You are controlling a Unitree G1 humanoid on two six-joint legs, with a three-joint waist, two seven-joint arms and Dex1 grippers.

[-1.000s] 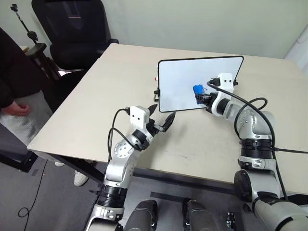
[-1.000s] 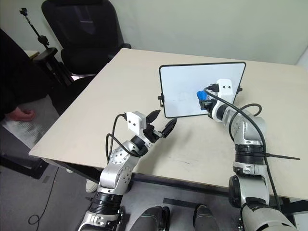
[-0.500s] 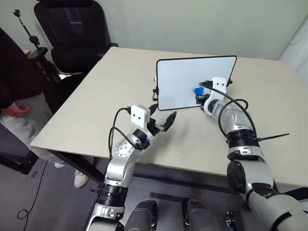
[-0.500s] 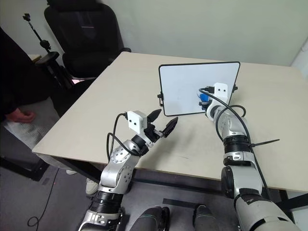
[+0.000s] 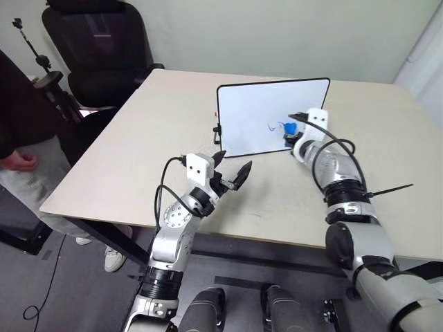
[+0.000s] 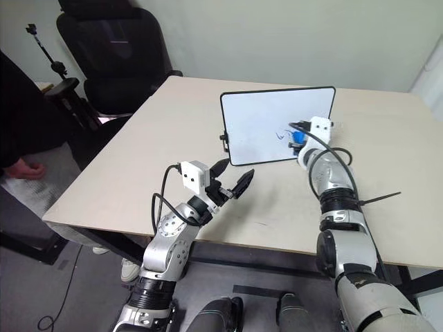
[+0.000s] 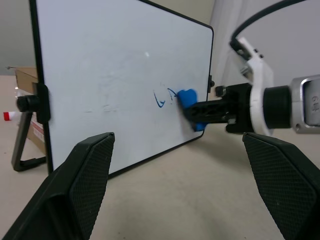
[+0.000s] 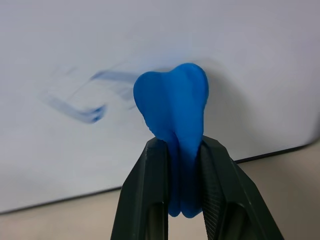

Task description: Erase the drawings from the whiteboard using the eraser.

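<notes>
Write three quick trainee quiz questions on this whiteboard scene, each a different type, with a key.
1. True or false: the right gripper is shut on the eraser.
2. The drawings are: A red, B blue, C black?
3. Fill in: the left gripper has its fingers ____.

Key: 1 true; 2 B; 3 open. The whiteboard stands upright on the table.

Our right pincer pinches the eraser against the whiteboard, beside smeared drawings.
</notes>
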